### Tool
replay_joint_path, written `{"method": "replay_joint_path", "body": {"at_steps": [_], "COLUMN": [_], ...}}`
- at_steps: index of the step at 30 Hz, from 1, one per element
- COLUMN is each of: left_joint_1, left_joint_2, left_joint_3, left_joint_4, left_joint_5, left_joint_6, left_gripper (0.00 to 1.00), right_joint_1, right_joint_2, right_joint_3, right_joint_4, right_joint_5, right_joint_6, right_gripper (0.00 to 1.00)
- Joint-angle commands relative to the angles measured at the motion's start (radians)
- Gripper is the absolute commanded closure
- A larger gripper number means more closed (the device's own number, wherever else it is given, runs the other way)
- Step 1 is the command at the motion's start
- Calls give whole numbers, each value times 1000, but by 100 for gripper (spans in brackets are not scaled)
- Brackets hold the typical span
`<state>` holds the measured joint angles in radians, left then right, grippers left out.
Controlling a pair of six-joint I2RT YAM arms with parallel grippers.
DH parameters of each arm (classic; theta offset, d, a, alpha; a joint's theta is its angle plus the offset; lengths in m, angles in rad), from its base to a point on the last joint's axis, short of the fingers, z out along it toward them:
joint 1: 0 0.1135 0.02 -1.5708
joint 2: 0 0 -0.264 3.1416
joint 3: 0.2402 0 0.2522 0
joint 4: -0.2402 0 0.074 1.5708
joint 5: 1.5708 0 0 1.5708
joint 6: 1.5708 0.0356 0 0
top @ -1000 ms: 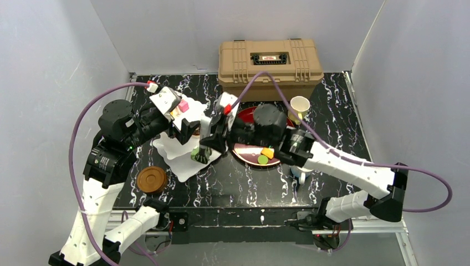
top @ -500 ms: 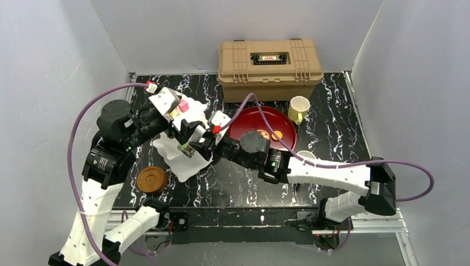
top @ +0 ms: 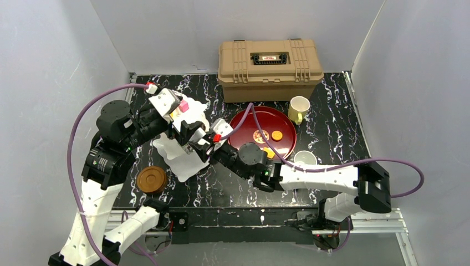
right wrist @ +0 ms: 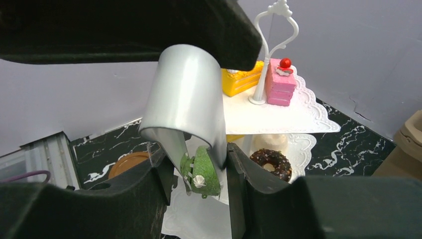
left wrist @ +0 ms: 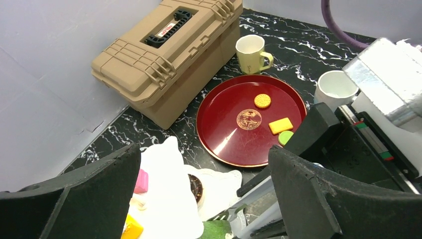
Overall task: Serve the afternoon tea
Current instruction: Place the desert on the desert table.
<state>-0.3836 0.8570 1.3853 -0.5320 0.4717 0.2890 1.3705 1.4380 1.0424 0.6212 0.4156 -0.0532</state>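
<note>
right pincer (right wrist: 199, 175): clamped on silver tongs gripping the small green toy roll (right wrist: 205, 169), held just in front of the stand's lowest tier.
left pincer (left wrist: 204, 154): jaws wide apart, poised over the stand.
white three-tier wavy-edged stand (right wrist: 304, 117): on the counter's left half; pink cherry-topped cake (right wrist: 279, 82) and yellow cake (right wrist: 241, 79) on top, brown ring donut (right wrist: 271, 162) lower down.
dark red round tray (left wrist: 224, 127): holds an orange round biscuit (left wrist: 262, 101) and a yellow slab (left wrist: 280, 125).
cream-yellow mug (left wrist: 251, 52): behind the tray, near the tan plastic case (left wrist: 164, 55).
white mug (left wrist: 336, 89): right of the tray.
brown round coaster (top: 152, 179): near the left arm's base.

walls (top: 55, 44): plain pale grey | tabletop (top: 332, 100): black, white-veined marble
</note>
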Motion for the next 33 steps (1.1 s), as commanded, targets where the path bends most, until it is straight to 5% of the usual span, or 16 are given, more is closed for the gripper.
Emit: {"method": "replay_joint_path", "body": {"at_steps": [1,33], "left_joint_1": [-1,-1], "left_joint_2": [-11,-28], "left_joint_3": [20,9], "left_joint_4": [-8,12], "left_joint_5": [17,-26], "left_joint_6": [9,6], "left_gripper": [2,2], "right_joint_1": [11,32], "right_joint_2": [18,169], "right_joint_3": [6,73], "right_joint_4": [175,282], "right_joint_5": [60,103], "right_joint_6": [-20,-54], "right_gripper": [96,90]}}
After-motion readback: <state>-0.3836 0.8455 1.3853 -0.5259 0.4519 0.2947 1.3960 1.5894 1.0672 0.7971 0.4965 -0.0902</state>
